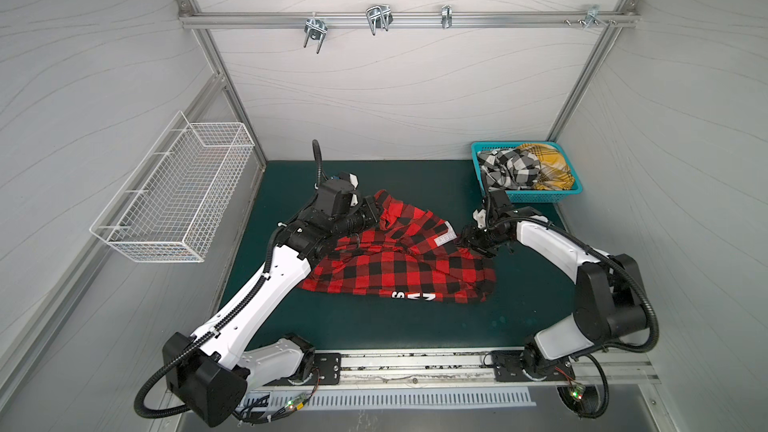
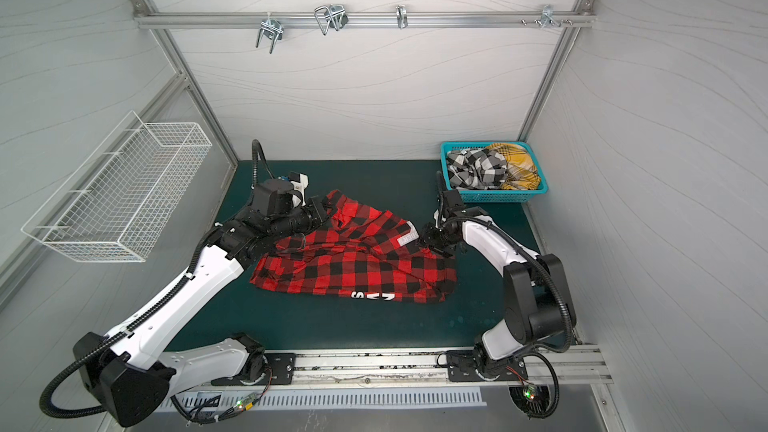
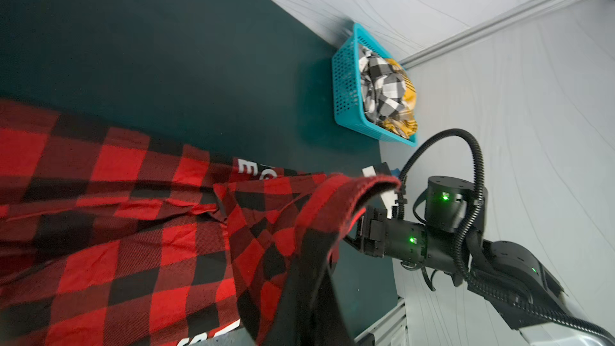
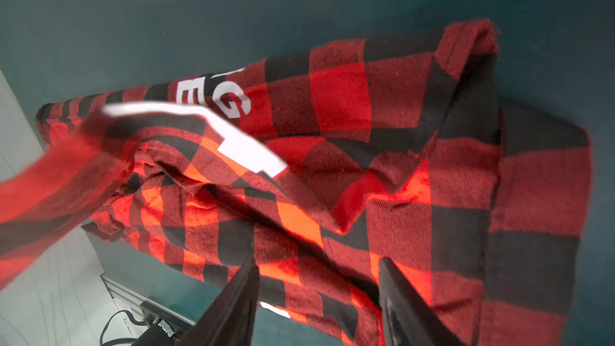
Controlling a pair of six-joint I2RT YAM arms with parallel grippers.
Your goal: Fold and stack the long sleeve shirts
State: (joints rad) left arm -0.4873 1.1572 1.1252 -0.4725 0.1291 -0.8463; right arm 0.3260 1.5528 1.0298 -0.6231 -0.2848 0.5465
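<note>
Flattening red plaid shirt [image 1: 399, 261], crumpled on bench [image 1: 374, 326] | left claw [image 1: 374, 214] pinching its far edge | right claw [image 4: 317, 262] wide, empty, at opposite edge | soft, limp, light: grab hems/corners, not bunched middle

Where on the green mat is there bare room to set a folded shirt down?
Front strip of mat between red plaid shirt and front rail; back strip behind the shirt, left of turquoise basket. The middle is crowded.
</note>
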